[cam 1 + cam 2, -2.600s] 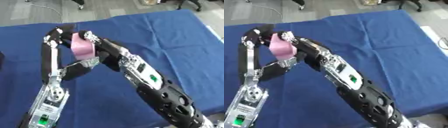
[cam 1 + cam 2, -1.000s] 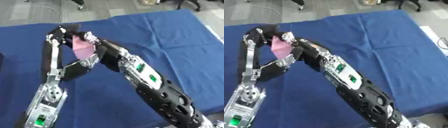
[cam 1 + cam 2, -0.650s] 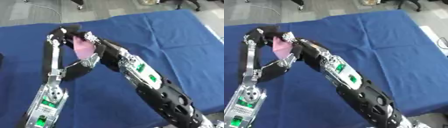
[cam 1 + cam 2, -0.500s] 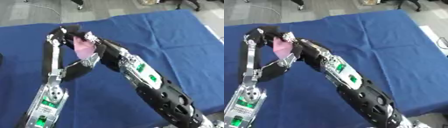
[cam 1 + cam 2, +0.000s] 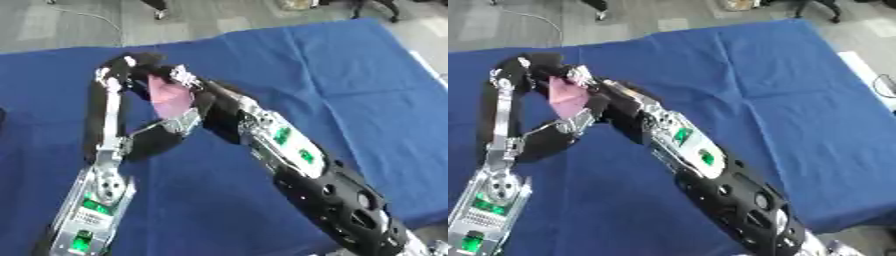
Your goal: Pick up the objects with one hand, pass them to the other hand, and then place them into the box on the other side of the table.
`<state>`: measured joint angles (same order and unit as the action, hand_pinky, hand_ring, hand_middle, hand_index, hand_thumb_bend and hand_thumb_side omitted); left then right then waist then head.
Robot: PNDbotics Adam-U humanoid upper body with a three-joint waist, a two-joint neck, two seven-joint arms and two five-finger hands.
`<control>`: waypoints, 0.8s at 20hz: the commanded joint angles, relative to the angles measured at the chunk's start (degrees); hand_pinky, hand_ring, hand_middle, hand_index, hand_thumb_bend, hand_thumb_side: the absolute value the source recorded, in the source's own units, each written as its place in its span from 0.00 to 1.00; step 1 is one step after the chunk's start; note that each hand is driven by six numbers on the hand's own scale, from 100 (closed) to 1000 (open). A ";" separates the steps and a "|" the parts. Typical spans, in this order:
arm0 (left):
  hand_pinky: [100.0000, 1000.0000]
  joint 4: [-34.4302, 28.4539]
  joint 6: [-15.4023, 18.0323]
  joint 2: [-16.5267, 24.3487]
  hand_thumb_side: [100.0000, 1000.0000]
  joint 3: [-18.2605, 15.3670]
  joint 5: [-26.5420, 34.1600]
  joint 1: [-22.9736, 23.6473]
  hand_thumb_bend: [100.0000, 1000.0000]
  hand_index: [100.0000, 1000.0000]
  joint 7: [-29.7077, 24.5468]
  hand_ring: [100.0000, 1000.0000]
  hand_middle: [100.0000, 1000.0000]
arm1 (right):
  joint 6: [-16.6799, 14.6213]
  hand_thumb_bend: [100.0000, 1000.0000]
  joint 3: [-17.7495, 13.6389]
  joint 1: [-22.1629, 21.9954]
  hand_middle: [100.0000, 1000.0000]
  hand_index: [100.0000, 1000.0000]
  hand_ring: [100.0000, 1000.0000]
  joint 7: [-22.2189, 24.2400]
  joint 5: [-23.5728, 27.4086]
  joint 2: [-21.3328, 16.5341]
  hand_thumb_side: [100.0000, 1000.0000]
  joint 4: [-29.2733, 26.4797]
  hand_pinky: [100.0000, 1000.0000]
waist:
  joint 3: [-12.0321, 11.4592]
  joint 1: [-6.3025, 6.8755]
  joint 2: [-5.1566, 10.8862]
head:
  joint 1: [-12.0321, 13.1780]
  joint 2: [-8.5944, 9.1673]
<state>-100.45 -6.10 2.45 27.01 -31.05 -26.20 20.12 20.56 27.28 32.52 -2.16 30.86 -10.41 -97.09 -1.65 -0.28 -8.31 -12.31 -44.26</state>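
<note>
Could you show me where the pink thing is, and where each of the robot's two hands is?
Pink soft-looking object (image 5: 169, 98), left eye view, its middle face.
Left hand (image 5: 133, 68), left eye view, black fingers at object's top.
Right hand (image 5: 194, 102), left eye view, palm beside object.

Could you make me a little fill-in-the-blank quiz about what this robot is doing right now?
1. The object held between the two hands is ____ in colour.
2. The cloth covering the table is ____.
3. The left hand and the right hand meet ____ the table, not on it.
4. The object is touched by ____ hands.

Missing words: pink; blue; above; both
</note>
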 commanded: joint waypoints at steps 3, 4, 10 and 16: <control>0.35 0.06 0.15 0.42 0.00 0.69 -0.82 -0.40 0.78 0.68 -1.16 0.44 0.45 | -0.15 0.00 -0.44 0.90 0.35 0.54 0.44 0.02 0.49 0.08 0.63 -0.98 0.58 | 0.12 -0.35 0.50 | -0.06 0.14; 0.35 0.05 0.16 0.71 0.00 0.64 -1.10 -0.32 0.78 0.68 -1.38 0.45 0.46 | -0.18 0.00 -0.53 0.85 0.36 0.54 0.44 -0.03 0.58 0.10 0.63 -1.08 0.58 | 0.13 -0.34 0.50 | -0.06 0.14; 0.35 0.14 -0.31 1.79 0.00 0.37 -2.41 0.04 0.78 0.68 -1.70 0.46 0.46 | -0.10 0.00 -0.69 0.70 0.36 0.54 0.44 -0.11 0.93 0.11 0.63 -1.33 0.58 | 0.12 -0.35 0.50 | -0.10 0.14; 0.35 1.20 -0.94 1.97 0.00 -0.08 -3.37 0.27 0.75 0.68 -0.64 0.46 0.46 | -0.09 0.00 -0.81 0.59 0.36 0.54 0.44 -0.01 0.98 0.12 0.63 -1.29 0.58 | 0.09 -0.44 0.48 | -0.04 0.14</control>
<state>-99.69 -6.72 3.51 27.03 -34.07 -25.87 19.29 20.71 27.30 32.14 -2.22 31.52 -10.38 -97.11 -1.55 -0.28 -8.31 -12.31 -44.26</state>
